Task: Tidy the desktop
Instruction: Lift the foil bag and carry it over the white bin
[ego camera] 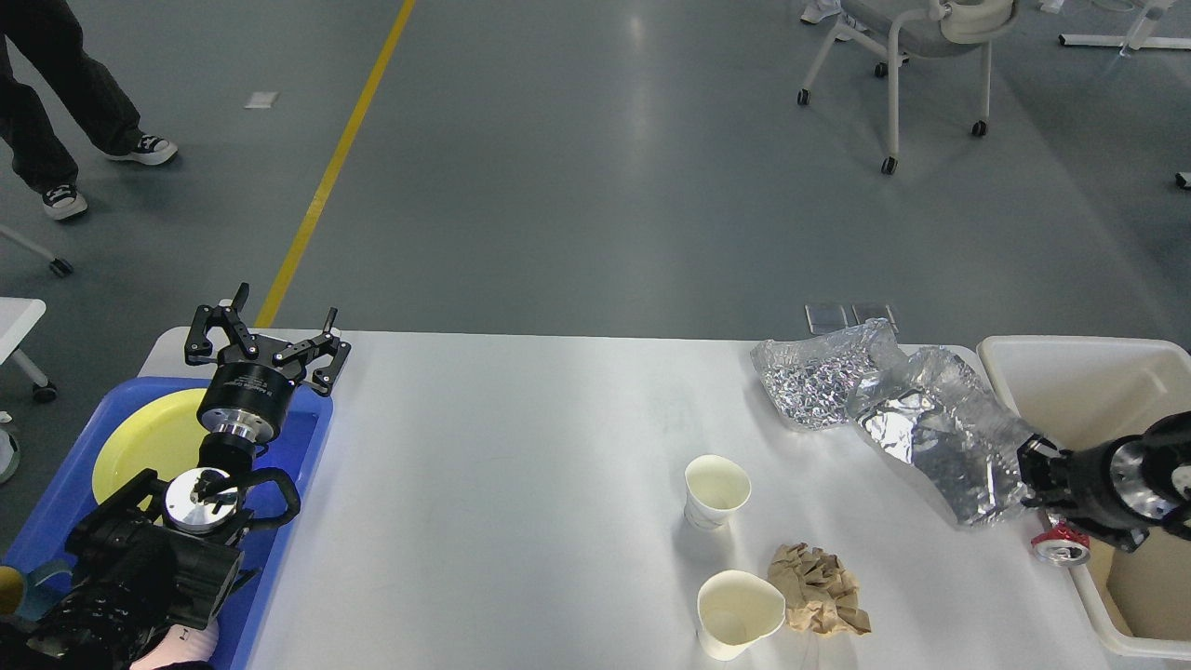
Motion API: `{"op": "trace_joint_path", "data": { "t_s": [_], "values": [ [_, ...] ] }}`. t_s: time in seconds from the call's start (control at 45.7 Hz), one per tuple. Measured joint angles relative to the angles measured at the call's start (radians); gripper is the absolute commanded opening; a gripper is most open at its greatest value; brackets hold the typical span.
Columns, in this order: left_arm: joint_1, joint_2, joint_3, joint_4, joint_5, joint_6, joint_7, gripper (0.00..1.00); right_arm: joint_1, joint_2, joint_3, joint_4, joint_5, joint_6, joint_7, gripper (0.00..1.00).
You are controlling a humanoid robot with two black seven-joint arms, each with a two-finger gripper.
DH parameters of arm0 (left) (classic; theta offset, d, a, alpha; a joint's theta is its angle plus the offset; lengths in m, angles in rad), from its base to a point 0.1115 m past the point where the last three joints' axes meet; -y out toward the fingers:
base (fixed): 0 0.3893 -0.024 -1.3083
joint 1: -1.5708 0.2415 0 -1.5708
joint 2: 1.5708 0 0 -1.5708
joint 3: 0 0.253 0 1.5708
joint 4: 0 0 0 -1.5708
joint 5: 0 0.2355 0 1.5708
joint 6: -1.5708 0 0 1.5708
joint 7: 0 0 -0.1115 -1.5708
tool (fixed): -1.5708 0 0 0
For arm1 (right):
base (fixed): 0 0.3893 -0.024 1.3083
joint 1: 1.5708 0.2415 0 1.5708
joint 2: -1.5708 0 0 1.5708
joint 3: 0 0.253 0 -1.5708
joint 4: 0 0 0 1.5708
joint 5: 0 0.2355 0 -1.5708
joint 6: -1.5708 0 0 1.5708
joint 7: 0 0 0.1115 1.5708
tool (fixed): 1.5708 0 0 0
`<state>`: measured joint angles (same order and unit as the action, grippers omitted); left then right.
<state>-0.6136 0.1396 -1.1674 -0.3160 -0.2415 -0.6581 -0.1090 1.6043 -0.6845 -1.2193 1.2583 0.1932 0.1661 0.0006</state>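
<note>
Two paper cups stand on the white table (521, 484) that fills the middle and lower part of the frame. The upper cup (716, 491) and the lower cup (738, 614) both look empty, and the lower one has a squashed rim. Touching the lower cup's right side lies a crumpled brown paper (819, 591).

At the left edge, a blue tray (312, 437) holds a yellow plate (149, 442). The left gripper (270, 340) hovers above the tray's far end, fingers spread wide and empty.

At the right edge, a white bin (1070, 372) sits beside the table; its inside is mostly hidden. The right gripper (1033, 475) grips one end of a crumpled silver foil bag (930, 428), which trails across the table toward the upper left. A red can (1061, 544) lies just below the gripper, at the bin's rim.
</note>
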Motion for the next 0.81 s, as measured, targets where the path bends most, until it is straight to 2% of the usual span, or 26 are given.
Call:
{"op": "trace_joint_path", "data": {
  "t_s": [0.197, 0.306, 0.328, 0.591, 0.81],
  "values": [
    [0.0, 0.0, 0.0, 0.0, -0.001, 0.0, 0.0, 1.0, 0.358, -0.009, -0.032, 0.004, -0.163, 0.282, -0.001, 0.0],
    [0.0, 0.0, 0.0, 0.0, -0.001, 0.0, 0.0, 1.0, 0.483, 0.062, -0.002, 0.024, -0.183, 0.397, 0.0, 0.0],
    [0.0, 0.0, 0.0, 0.0, -0.001, 0.0, 0.0, 1.0, 0.523, 0.109, 0.024, 0.039, -0.187, 0.424, 0.001, 0.0],
    [0.0, 0.0, 0.0, 0.0, -0.001, 0.0, 0.0, 1.0, 0.624, 0.322, 0.097, 0.171, -0.19, 0.415, -0.001, 0.0],
    [0.0, 0.0, 0.0, 0.0, 0.0, 0.0, 0.0, 1.0, 0.581, 0.364, 0.07, 0.188, -0.19, 0.27, -0.002, 0.0]
  ]
}}
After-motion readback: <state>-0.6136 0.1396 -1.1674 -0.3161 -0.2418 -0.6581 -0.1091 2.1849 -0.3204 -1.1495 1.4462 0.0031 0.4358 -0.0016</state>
